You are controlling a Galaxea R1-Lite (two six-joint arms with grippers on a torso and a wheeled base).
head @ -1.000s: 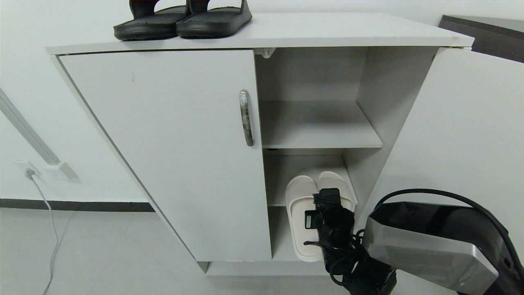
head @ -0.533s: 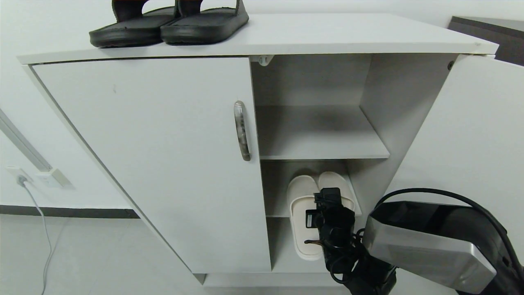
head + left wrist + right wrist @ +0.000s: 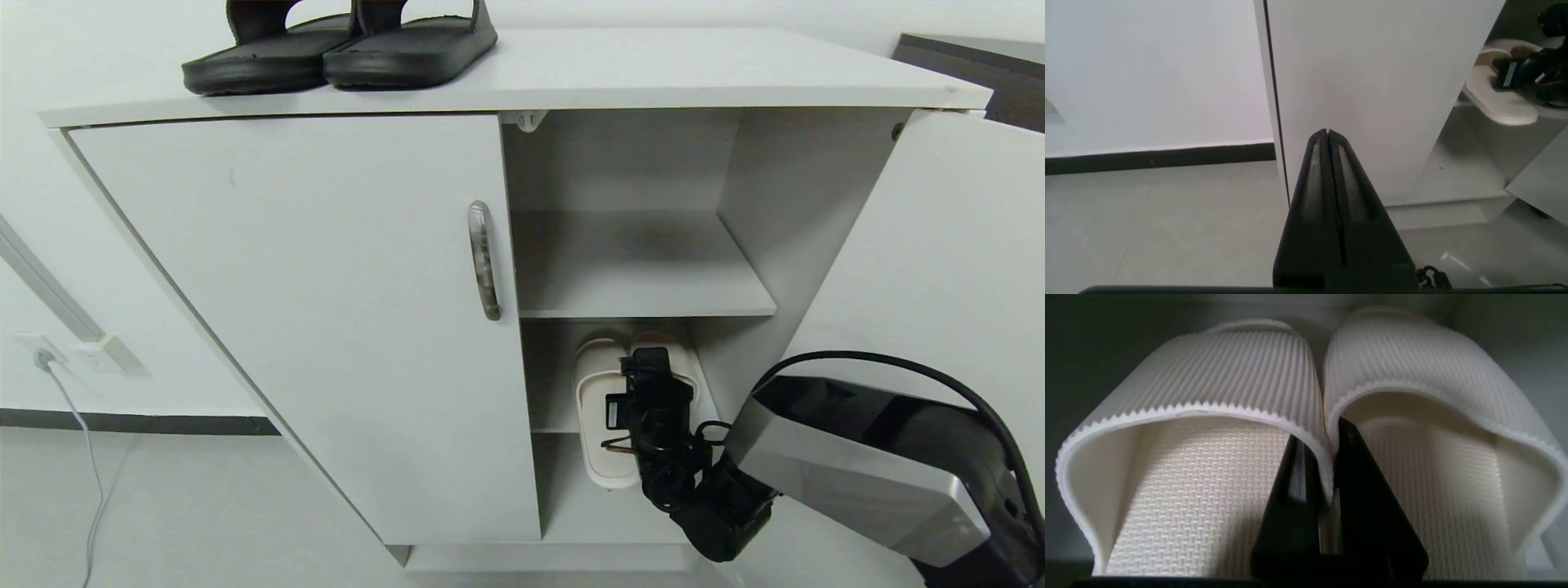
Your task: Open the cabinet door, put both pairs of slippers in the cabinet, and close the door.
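While the right gripper [image 3: 645,367] sits at the mouth of the lower compartment, its two fingers [image 3: 1368,502] are pinched on the white slippers [image 3: 600,408], one finger inside each shoe and the touching inner walls squeezed between them. The pair's toes point ahead of the gripper, in under the upper shelf [image 3: 637,269], and the heels poke out past the lower shelf's front edge. Off to the gripper's right stands the open door [image 3: 939,245]; just to its left is the closed door [image 3: 326,310] with its handle [image 3: 483,261]. High above and to its left, the black slippers [image 3: 343,49] sit side by side on the cabinet [image 3: 653,73] top. Over on the other side, the left gripper [image 3: 1327,140] is pressed together on nothing, low in front of that closed door.
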